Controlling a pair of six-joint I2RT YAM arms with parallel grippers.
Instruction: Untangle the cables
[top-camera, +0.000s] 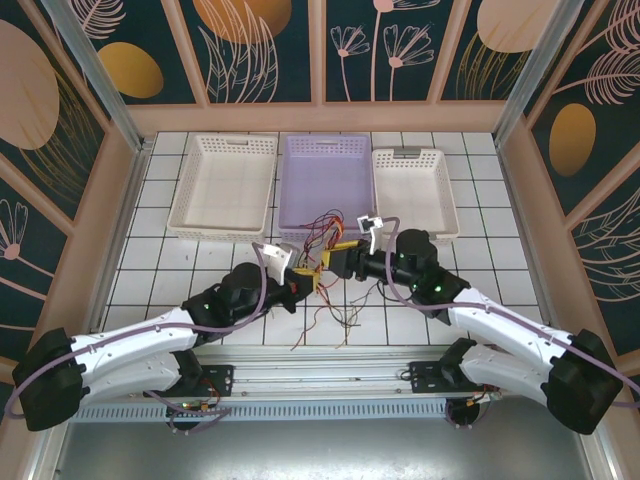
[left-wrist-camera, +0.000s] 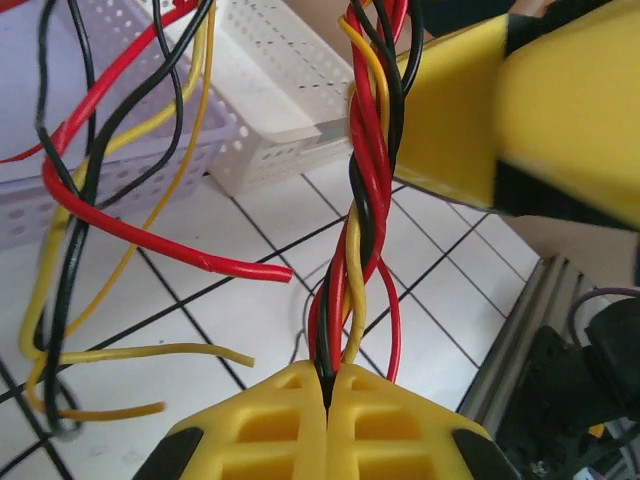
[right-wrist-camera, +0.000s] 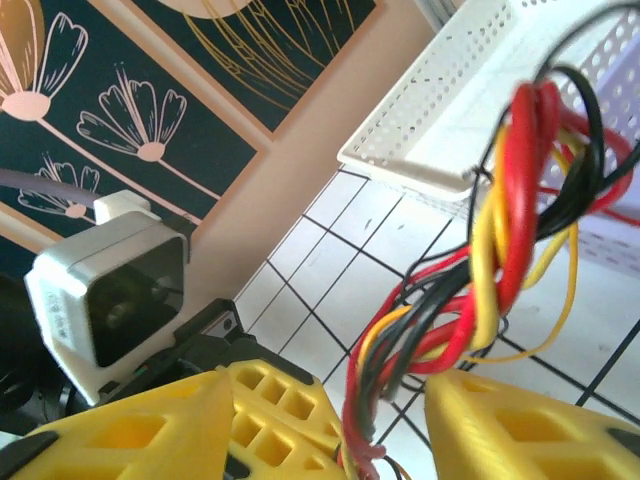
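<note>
The left gripper (left-wrist-camera: 328, 385) is closed tight on the twisted cables (left-wrist-camera: 362, 210), which are red, yellow and black. The right gripper (right-wrist-camera: 385, 420) stands open, and the same bundle passes between its yellow fingers. From above, the tangle sits just before the near rim of the purple basket (top-camera: 325, 175). Loose ends reach toward the near edge of the table (top-camera: 150, 290), and bare tiles lie on both sides.

Top cam: high at rear, looks down on table (top-camera: 150, 270). Wrist cams: close-up, both share twisted cables (left-wrist-camera: 362, 230).
</note>
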